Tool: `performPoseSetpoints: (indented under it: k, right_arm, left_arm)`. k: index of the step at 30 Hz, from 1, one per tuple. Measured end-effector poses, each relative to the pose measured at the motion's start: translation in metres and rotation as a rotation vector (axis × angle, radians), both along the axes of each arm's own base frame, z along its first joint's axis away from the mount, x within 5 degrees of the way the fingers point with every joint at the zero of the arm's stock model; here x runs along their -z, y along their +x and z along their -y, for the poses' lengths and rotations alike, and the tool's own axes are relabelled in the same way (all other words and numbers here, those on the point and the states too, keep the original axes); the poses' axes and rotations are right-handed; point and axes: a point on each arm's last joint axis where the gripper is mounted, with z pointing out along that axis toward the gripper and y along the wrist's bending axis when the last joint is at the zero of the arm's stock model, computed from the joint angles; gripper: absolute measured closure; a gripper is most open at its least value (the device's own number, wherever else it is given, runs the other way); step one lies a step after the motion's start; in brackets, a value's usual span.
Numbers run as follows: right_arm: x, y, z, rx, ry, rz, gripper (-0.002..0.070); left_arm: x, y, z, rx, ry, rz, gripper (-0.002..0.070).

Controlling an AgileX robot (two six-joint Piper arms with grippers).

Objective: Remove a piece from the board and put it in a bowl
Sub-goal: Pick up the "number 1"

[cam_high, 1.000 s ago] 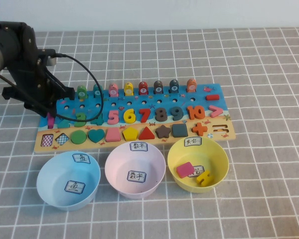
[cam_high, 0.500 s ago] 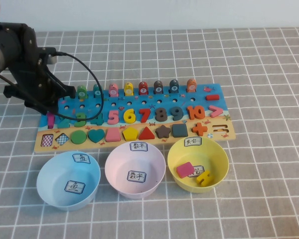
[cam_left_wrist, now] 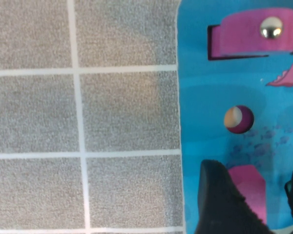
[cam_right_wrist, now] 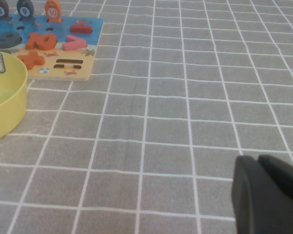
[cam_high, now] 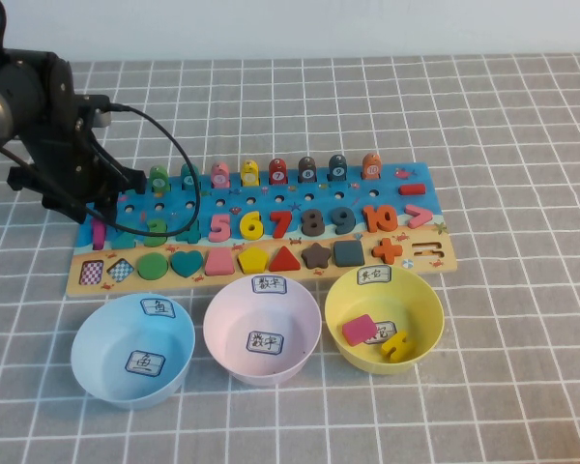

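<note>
The magenta numeral "1" [cam_high: 97, 234] lies at the left end of the blue and tan board [cam_high: 435, 261]. My left gripper [cam_high: 95, 215] hangs over that end, mostly hidden under the black arm. In the left wrist view my left gripper [cam_left_wrist: 256, 170] is open, with its fingers [cam_left_wrist: 217, 200] on either side of the magenta piece [cam_left_wrist: 251, 187] and a gap on one side. The pale pink bowl [cam_high: 230, 329] stands in front of the board's middle and holds no piece. My right gripper [cam_right_wrist: 259, 161] is shut and empty over bare cloth, out of the high view.
A light blue bowl [cam_high: 97, 348] stands left of the pink one. A yellow bowl [cam_high: 418, 302] on the right holds a pink square block [cam_high: 360, 329] and a yellow piece. Pegs with rings line the board's far edge. A grey checked cloth covers the table.
My left arm has stayed nearly still over the board's left end. The magenta "1" has stayed in place.
</note>
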Motion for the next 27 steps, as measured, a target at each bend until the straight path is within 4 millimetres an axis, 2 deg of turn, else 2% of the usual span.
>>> performPoseSetpoints:
  k: [27]
  right_arm:
    - [0.0000,0.0000,0.0000,0.000,0.000,0.000,0.0694]
  left_arm:
    - [0.0041,0.0026,-0.0015,-0.034,0.010,0.014,0.0401]
